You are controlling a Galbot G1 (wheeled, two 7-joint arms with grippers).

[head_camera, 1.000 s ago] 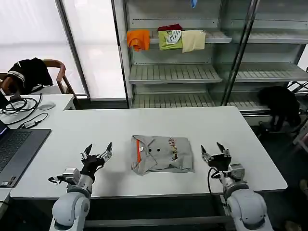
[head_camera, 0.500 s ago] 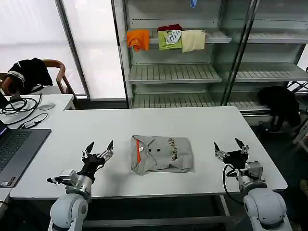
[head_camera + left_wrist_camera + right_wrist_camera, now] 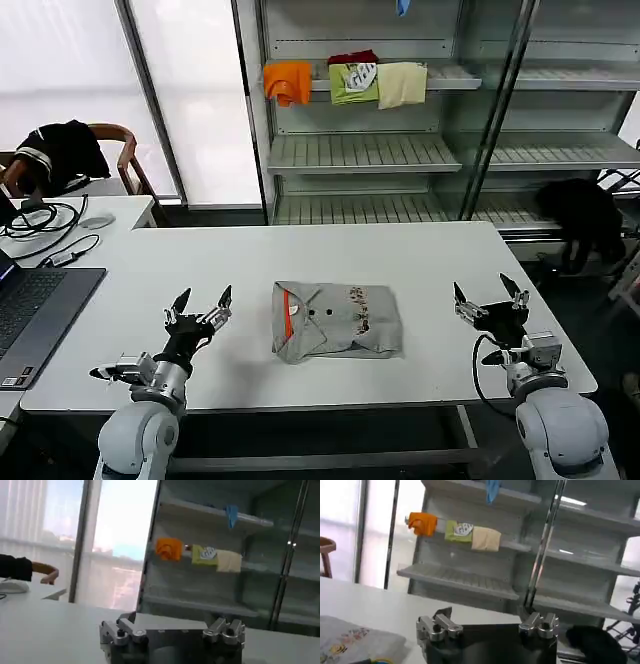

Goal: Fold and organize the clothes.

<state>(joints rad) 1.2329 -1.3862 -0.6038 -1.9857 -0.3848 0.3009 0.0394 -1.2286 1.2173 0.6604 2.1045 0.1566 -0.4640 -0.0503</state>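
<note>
Head view: the grey shirt [image 3: 336,320], folded into a soft rectangle with orange collar lining and a small coloured print, lies mid-table near the front edge of the white table [image 3: 300,260]. Bare tabletop lies on both sides. The left gripper [image 3: 198,313] and right gripper [image 3: 489,299] hover spread open, well apart from it. Its underside folds are hidden.

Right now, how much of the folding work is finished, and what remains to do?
Done: the grey shirt lies folded into a neat rectangle at the middle of the white table. In hand: nothing; the left gripper and right gripper hover open on either side, apart from it. Left: perhaps putting it away, for example with the folded clothes on the shelf.
</note>
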